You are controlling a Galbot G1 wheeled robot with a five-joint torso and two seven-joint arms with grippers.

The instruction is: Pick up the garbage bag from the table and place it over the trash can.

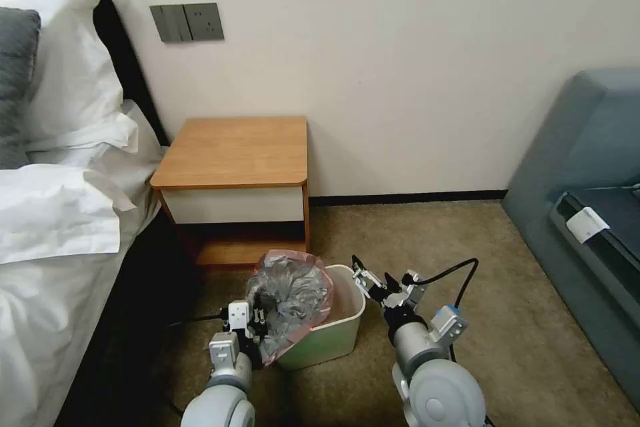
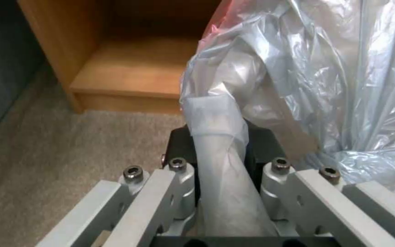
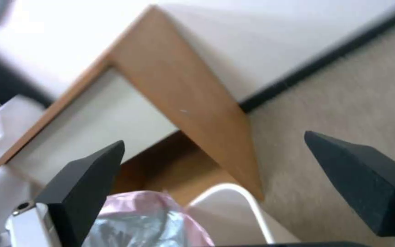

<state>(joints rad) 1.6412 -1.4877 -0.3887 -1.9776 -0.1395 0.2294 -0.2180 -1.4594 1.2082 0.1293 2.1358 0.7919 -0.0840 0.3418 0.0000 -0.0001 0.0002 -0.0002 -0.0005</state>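
The garbage bag, pinched between the left gripper's closed fingers, drapes bunched over the left side of the trash can before the table. The right gripper hovers beside the bin's right rim, fingers spread wide, holding nothing.

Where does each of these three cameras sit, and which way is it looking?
Head view: high on the robot, facing forward and down at the table, trash can and both arms; left gripper holds the garbage bag, right gripper open beside the bin.
Left wrist view: along its fingers, shut on the bag.
Right wrist view: between its open fingers toward the table.
All three share the bag and table.
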